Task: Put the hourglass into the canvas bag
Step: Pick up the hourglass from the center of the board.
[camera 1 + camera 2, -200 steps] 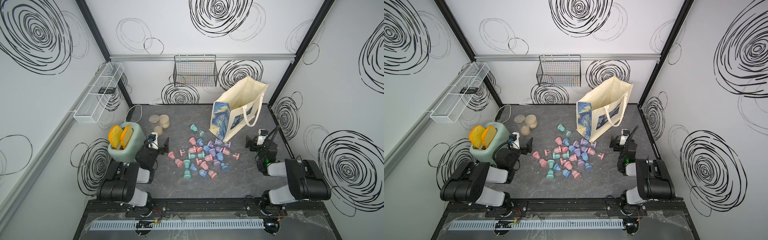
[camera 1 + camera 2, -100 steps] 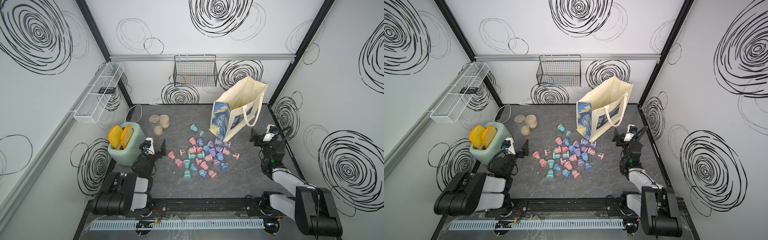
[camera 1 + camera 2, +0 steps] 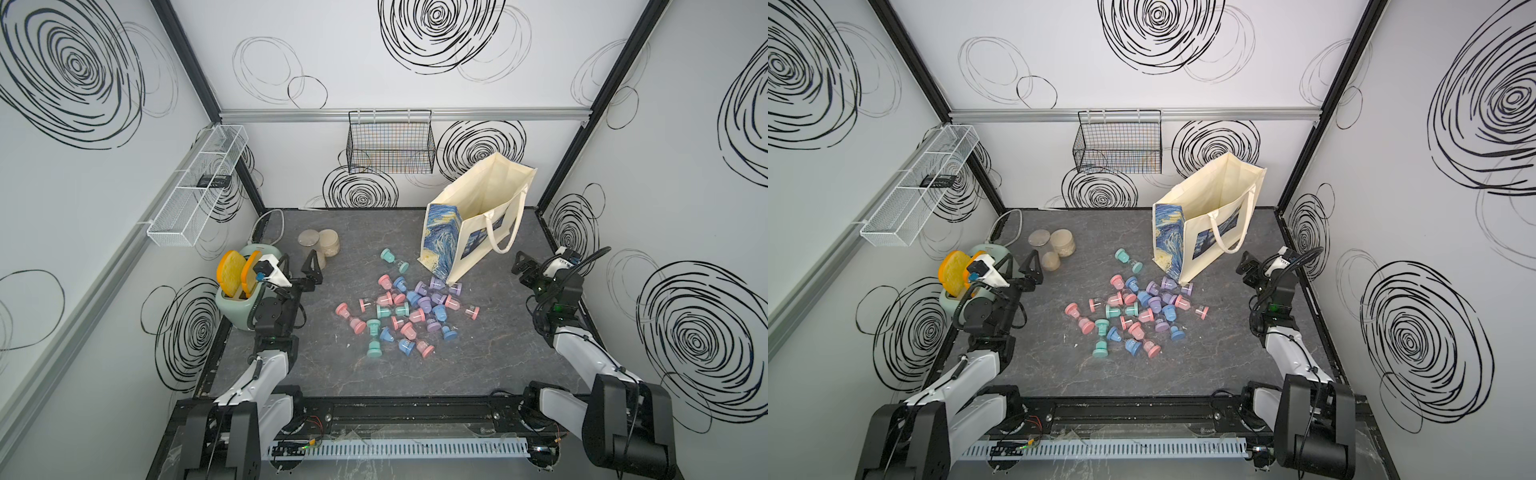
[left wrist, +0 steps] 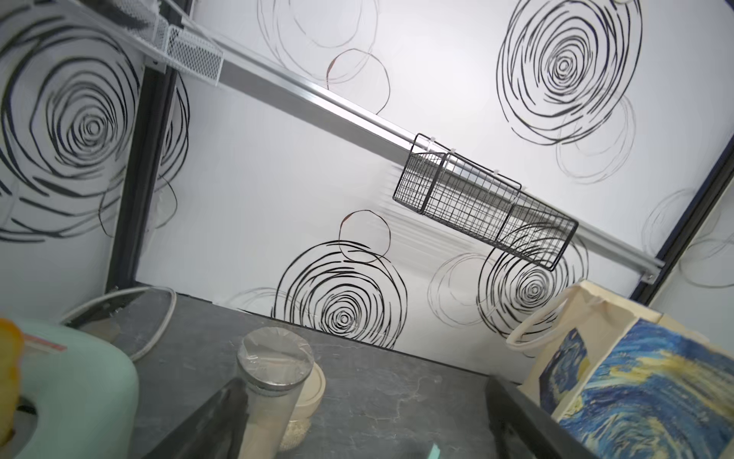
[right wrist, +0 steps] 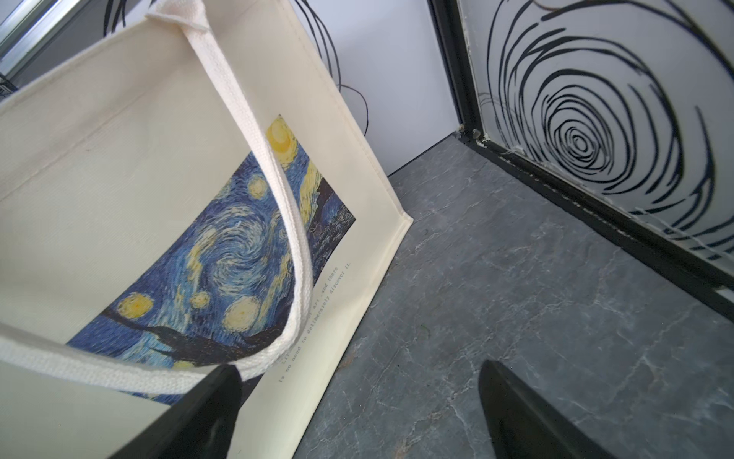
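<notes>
- Both pairs of jaws are held wide and empty.
- One canvas bag (image 3: 473, 237) is stood just beside the right jaws.
- Roughly fifteen hourglasses (image 3: 382, 311) are scattered on the surface (image 3: 478, 365) between the two pairs.
- Three jars (image 3: 1063, 243) are set before the left jaws.

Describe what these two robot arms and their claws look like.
Each arm, left arm and right arm, has white shells between black joints, a looping black cable and a white wrist camera. The left gripper and right gripper have pointed, triangular black fingers.
</notes>
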### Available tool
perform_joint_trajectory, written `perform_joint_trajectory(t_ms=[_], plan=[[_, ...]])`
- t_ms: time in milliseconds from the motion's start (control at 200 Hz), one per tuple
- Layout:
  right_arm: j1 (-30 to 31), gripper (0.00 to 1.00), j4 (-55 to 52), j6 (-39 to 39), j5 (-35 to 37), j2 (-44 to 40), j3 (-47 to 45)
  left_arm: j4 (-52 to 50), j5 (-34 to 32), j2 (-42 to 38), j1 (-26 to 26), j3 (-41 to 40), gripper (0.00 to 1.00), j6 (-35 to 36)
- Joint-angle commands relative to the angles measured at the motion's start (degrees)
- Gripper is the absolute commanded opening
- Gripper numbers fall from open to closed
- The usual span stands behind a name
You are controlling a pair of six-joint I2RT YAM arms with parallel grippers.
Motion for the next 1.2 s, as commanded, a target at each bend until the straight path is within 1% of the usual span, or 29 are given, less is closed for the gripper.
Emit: perform_joint_trajectory(t_ms=[0, 50, 110, 155, 215, 260, 305, 410, 440, 490, 575, 620, 665, 725, 790, 890, 1001, 1196], plan=[[2.99, 0.97, -6.95, 0.44, -0.03, 0.20, 2.81, 8.11, 9.68, 5.89, 2.14, 1.10, 0.96, -15.27], [4.80, 0.97, -8.87, -0.31, 0.64, 0.22, 3.45, 7.57, 11.20, 8.22, 2.37, 2.35, 0.96, -18.97], [7.13, 0.97, -11.61, -0.81, 1.44, 0.51, 4.51, 5.07, 12.56, 8.95, 1.31, 3.86, 0.96, -18.90], [8.91, 0.97, -13.56, -1.43, 2.16, 0.88, 5.35, 0.34, 9.98, 7.75, -0.99, 4.70, 0.96, -16.41], [11.50, 0.97, -16.09, -1.93, 3.32, 1.48, 6.33, -11.03, 4.02, 5.07, -5.59, 7.79, 0.96, -10.55], [12.94, 0.97, -17.19, -2.00, 2.75, 2.02, 6.75, -19.14, -1.01, 3.50, -9.10, 10.41, 0.96, -6.49], [14.43, 0.97, -18.34, -1.96, 1.84, 2.53, 7.26, -23.67, -4.13, 2.59, -11.83, 12.11, 0.96, -4.66], [19.08, 0.97, -22.84, -2.75, 1.13, 4.09, 9.53, -29.25, -5.90, 2.09, -14.83, 14.34, 0.96, -4.41], [20.31, 0.97, -24.19, -3.43, 1.03, 4.55, 10.19, -33.02, -6.35, 2.21, -15.54, 15.30, 0.96, -4.33], [22.07, 0.97, -26.85, -3.89, 0.95, 5.29, 11.12, -36.37, -6.76, 2.26, -16.93, 16.73, 0.96, -4.07], [23.30, 0.97, -29.51, -4.83, -3.12, 6.69, 11.93, -41.52, -7.20, 1.62, -19.65, 18.80, 0.96, -3.11], [23.80, 0.97, -31.59, -5.23, -4.76, 7.55, 12.45, -44.39, -8.80, 0.83, -21.53, 19.42, 0.96, -2.67], [24.51, 0.97, -33.46, -6.09, -5.50, 8.22, 12.82, -46.20, -9.80, 0.07, -23.10, 19.50, 0.96, -2.28], [25.14, 0.97, -36.28, -6.50, -4.75, 8.88, 13.31, -49.33, -11.45, -0.71, -25.17, 20.41, 0.96, -1.78], [25.11, 0.97, -38.39, -7.24, -4.93, 9.39, 13.29, -51.39, -11.54, -1.08, -27.02, 20.94, 0.96, -1.51], [24.88, 0.97, -37.38, -8.29, -5.71, 10.81, 11.83, -53.72, -11.57, -0.86, -28.95, 21.94, 0.96, -1.86], [24.92, 0.98, -38.48, -7.49, -7.44, 12.74, 12.71, -55.75, -12.29, -1.00, -31.71, 22.79, 0.96, -1.83], [25.13, 0.97, -38.69, -5.41, -7.79, 10.39, 9.18, -60.52, -12.38, -0.28, -35.77, 25.10, 0.96, -1.51]])
